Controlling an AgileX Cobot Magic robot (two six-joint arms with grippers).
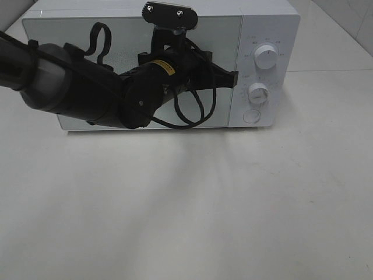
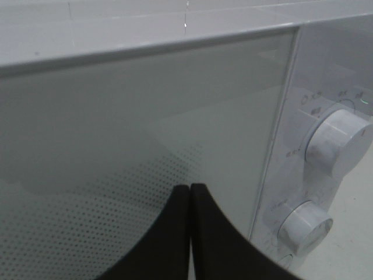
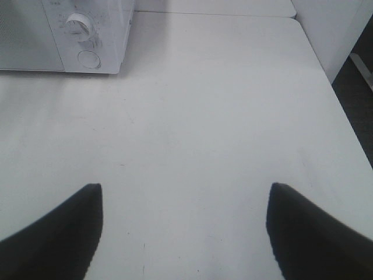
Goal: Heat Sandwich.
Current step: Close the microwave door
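The sandwich is out of view; it may be hidden behind the shut glass door [image 1: 70,52] of the white microwave [image 1: 274,35]. My left gripper [image 1: 235,79] is shut on nothing, its tips at the door's right edge beside the control panel. In the left wrist view the two black fingers [image 2: 190,186] press together just in front of the dotted door glass [image 2: 116,146]. My right gripper [image 3: 185,186] is open and holds nothing, hovering over bare table in front of the microwave [image 3: 111,35]; the exterior high view does not show it.
The panel carries an upper knob [image 1: 266,57], a lower knob [image 1: 258,92] and a round button [image 1: 252,115]. The left arm [image 1: 87,87] and its cables cross the door. The white table [image 3: 204,116] ends at a right-hand edge [image 3: 349,134]; a white unit [image 3: 335,29] stands beyond.
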